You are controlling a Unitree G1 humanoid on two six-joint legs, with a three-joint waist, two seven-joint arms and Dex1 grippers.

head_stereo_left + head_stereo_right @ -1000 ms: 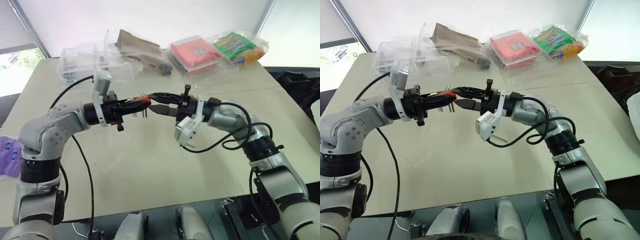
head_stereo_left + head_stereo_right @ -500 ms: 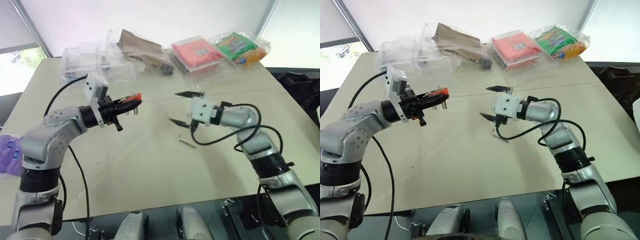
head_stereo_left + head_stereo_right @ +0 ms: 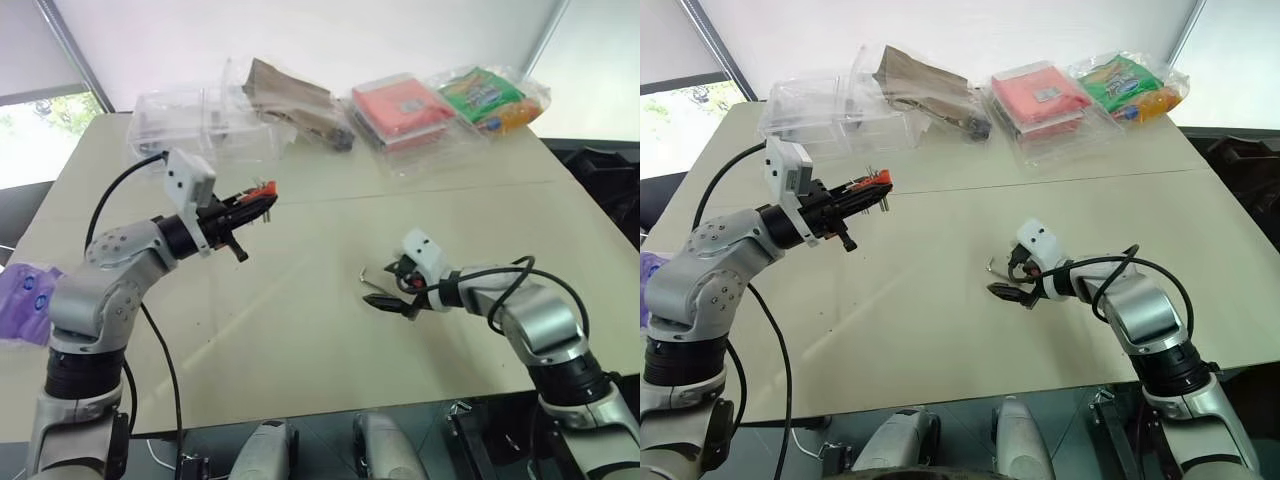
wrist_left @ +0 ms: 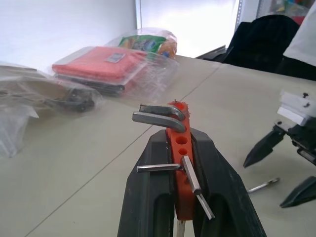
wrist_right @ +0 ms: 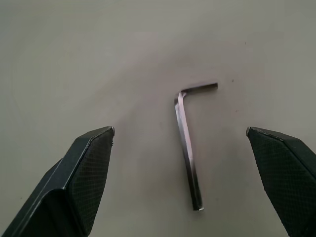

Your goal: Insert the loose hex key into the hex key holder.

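The right gripper (image 5: 180,163) stands spread wide, holding nothing, its two black fingers straddling the loose hex key (image 5: 189,143), which lies flat on the beige table (image 3: 300,330) between them and touches neither. The gripper is tilted down toward the tabletop, which looks like a line-up for a pinch on the key's long shank (the short bent end points off to one side, away from the fingers).

Across the table, well apart from that, the left gripper (image 4: 182,163) is clamped shut on the hex key holder (image 4: 178,158), gripping the red-orange block by its flat sides so the face with the holes is left exposed. Several keys already sit in it; at least two round holes look empty. It is held raised above the table, probably to present those holes for the insertion.

At the far edge lie clear plastic boxes (image 3: 190,120), a red packet (image 3: 400,105) and a green snack bag (image 3: 490,90), clear of the work.
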